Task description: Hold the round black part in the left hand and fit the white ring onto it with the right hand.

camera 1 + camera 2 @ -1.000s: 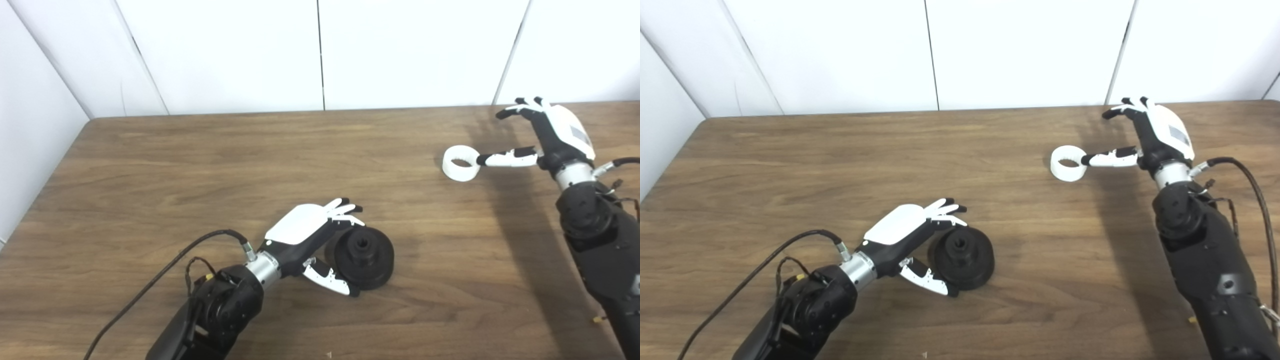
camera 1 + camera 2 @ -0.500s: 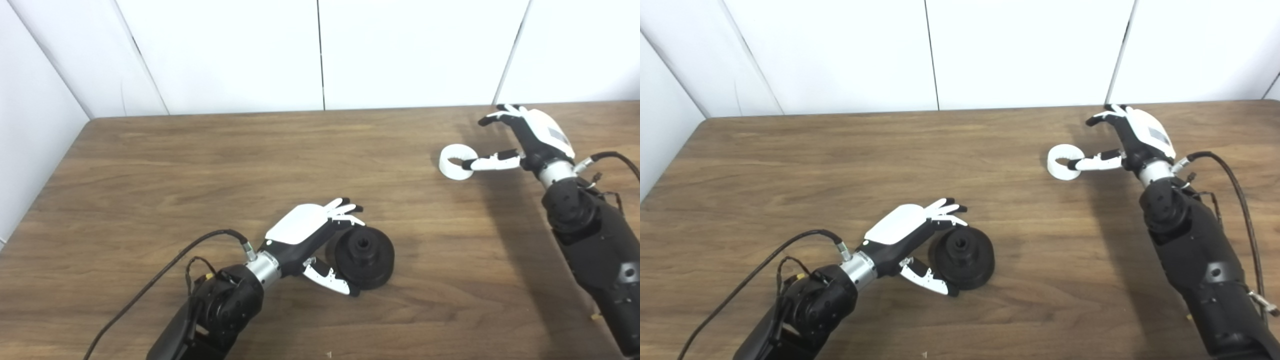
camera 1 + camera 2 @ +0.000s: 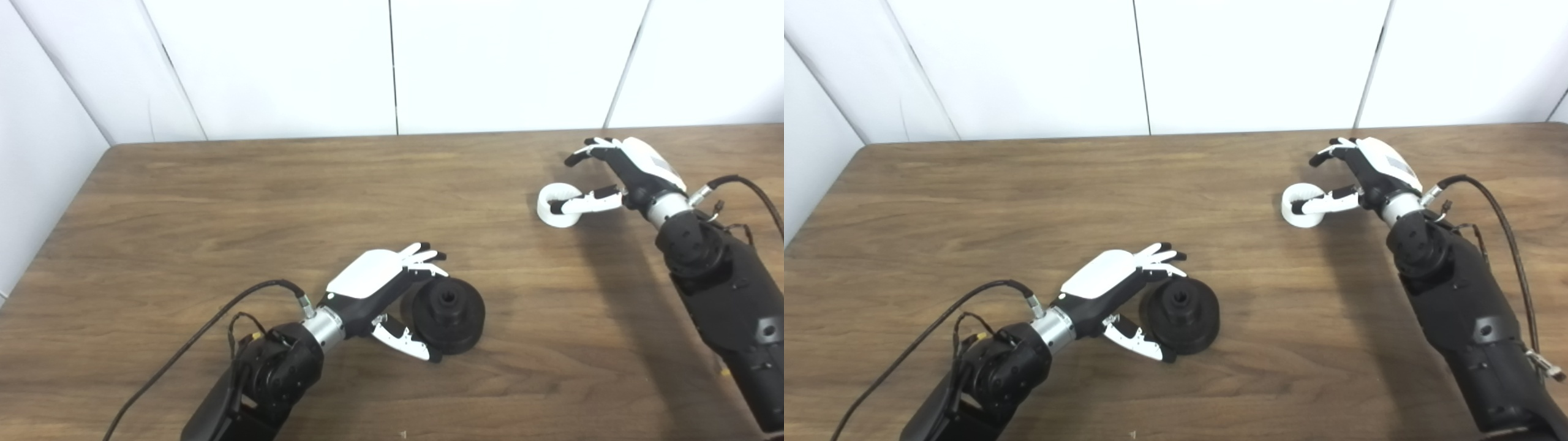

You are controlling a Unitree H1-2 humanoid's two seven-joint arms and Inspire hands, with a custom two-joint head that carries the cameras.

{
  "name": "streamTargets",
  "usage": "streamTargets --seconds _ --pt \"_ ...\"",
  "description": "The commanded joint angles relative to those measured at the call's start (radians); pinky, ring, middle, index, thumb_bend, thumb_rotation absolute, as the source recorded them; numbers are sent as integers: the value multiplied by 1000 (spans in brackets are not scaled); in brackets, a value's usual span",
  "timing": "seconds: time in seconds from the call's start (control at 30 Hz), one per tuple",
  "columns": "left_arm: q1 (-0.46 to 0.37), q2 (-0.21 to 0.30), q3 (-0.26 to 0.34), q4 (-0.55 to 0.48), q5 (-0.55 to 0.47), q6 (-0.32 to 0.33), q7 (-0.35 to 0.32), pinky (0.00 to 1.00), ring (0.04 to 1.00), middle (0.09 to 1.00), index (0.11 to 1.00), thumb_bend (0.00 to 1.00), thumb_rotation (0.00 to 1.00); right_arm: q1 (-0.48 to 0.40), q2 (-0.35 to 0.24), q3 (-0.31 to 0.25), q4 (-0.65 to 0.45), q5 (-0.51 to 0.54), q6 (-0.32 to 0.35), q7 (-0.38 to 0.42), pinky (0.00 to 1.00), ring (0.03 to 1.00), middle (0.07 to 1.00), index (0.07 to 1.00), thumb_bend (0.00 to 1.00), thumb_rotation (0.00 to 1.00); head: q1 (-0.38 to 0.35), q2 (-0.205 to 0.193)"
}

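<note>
So the round black part (image 3: 448, 313) is lying on the wooden table (image 3: 245, 202), front and centre, with its hub and centre hole facing up. The left hand (image 3: 389, 288) is cupped around its left side: fingers (image 3: 422, 257) spread over the far edge, thumb (image 3: 401, 340) reaching along the near edge with its dark tip right at the rim. It's a wide, loose cup, and the part sits flat on the wood, so nothing is lifted. Whether the fingers actually press on the part is hard to say from these angles.

The white ring (image 3: 556, 206) is way over on the right side of the table, well apart from the black part, lying flat with its hole up. The right hand (image 3: 625, 174) sits next to it with its thumb (image 3: 588, 202) laid across the ring and the dark tip poking into the hole. The other fingers (image 3: 588, 153) are arched up beyond the ring, clear of it, so that hand is spread too and not pinching anything.

Between the two parts there's only open wood. A black cable (image 3: 202, 334) trails off the left wrist, another cable (image 3: 1500, 208) loops off the right one, and white wall panels (image 3: 392, 61) stand behind the table.
</note>
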Motion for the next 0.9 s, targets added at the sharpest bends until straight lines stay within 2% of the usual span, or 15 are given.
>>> streamTargets --seconds 0.0,0.63,0.87 --pt "-4 9 -7 30 13 23 -24 946 1000 947 665 714 306 -45 -26 -2 -38 -5 2 7 1000 1000 944 741 918 405 2 1" --pt "-8 3 -6 36 19 20 -15 917 1000 950 663 709 304 -44 -27 10 -30 -6 -9 17 1000 1000 944 741 914 394 5 12" --pt "-3 -5 -1 24 19 40 -22 913 1000 951 664 714 284 -40 -31 22 -16 -11 -16 19 1000 1000 939 740 915 403 9 13"
